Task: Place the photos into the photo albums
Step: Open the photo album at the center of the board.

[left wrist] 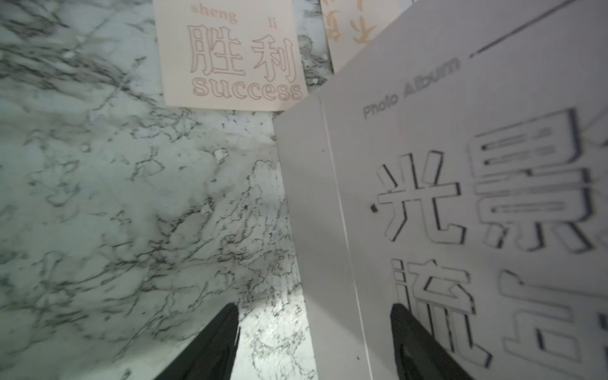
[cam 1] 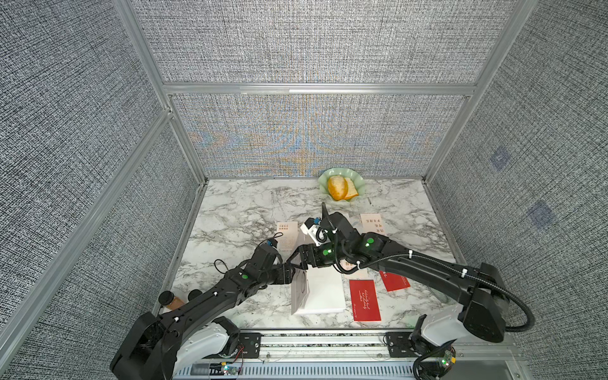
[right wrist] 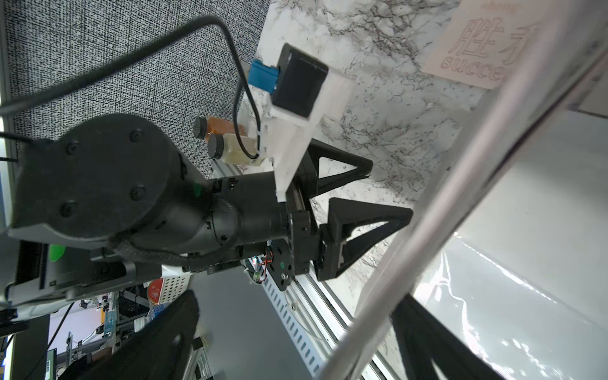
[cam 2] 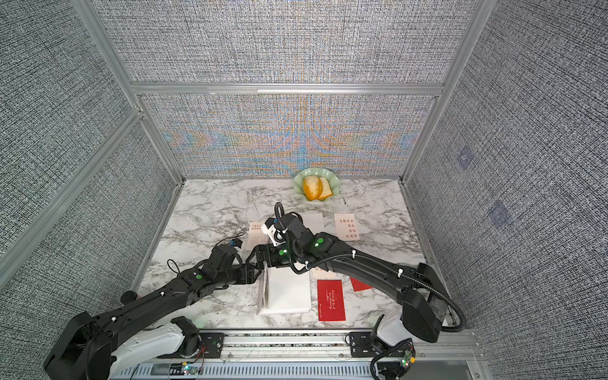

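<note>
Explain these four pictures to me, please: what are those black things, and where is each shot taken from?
The black things are two robot arms mounted at the near edge of a marble table. Each ends in a two-fingered gripper. Two pictures look down from overhead, side by side, so they nearly match. The other two come from small cameras on the arms' wrists, looking along the fingers.

On the table lie a photo album and loose cards: cream cards with Chinese writing and red cards. There is also a green dish of yellow food at the back, and small jars by the left arm.

The album's cover stands almost upright. The right gripper straddles its edge with fingers spread wide. The left gripper, also open, is at the cover's printed side. Neither is clamped on anything.
</note>
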Robot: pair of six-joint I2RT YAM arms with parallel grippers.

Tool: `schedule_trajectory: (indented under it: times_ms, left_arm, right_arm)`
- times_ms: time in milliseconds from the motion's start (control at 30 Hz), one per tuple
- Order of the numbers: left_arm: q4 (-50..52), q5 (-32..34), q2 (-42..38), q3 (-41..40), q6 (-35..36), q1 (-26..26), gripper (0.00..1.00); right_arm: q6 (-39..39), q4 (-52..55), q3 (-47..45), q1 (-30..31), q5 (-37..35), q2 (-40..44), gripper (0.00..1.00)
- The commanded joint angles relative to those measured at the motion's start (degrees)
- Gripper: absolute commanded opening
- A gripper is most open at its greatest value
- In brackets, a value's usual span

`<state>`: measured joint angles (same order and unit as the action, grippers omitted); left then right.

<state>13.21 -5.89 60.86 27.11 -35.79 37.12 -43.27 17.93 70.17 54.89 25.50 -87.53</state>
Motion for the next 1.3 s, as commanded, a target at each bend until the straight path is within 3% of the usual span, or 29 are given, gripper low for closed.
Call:
schedule_trajectory:
  times_ms: [0, 167, 433, 633, 967, 1267]
  left_arm:
    - [5.3, 5.3, -1.4, 0.9, 0.5, -0.5, 0.74]
    - [11.0, 12.5, -7.5, 2.3, -3.4, -1.5, 0.75]
    - [18.5, 30.9, -25.1, 5.8, -7.1, -2.9, 0.75]
    - [24.8, 37.7, -26.3, 11.6, -6.7, -3.2, 0.75]
    - [26.0, 40.7, -27.1, 12.7, -6.4, -3.2, 0.74]
    - [14.8, 26.9, -24.0, 7.5, 0.2, -3.2, 0.75]
  right_arm:
    - [-0.5, -1.2, 2.0, 1.1, 1.2, -2.6, 0.94]
    - [-0.5, -2.2, 6.3, 2.3, 2.5, -7.3, 0.94]
    - [-1.3, -5.4, 10.9, 2.6, 5.5, -14.4, 0.94]
    - [-2.2, -7.8, 14.4, 2.8, 8.2, -18.9, 0.94]
    - [0.5, -4.5, 14.7, 2.3, 7.0, -16.5, 0.99]
    - [2.2, 0.5, 5.3, -2.4, 0.9, -9.5, 0.99]
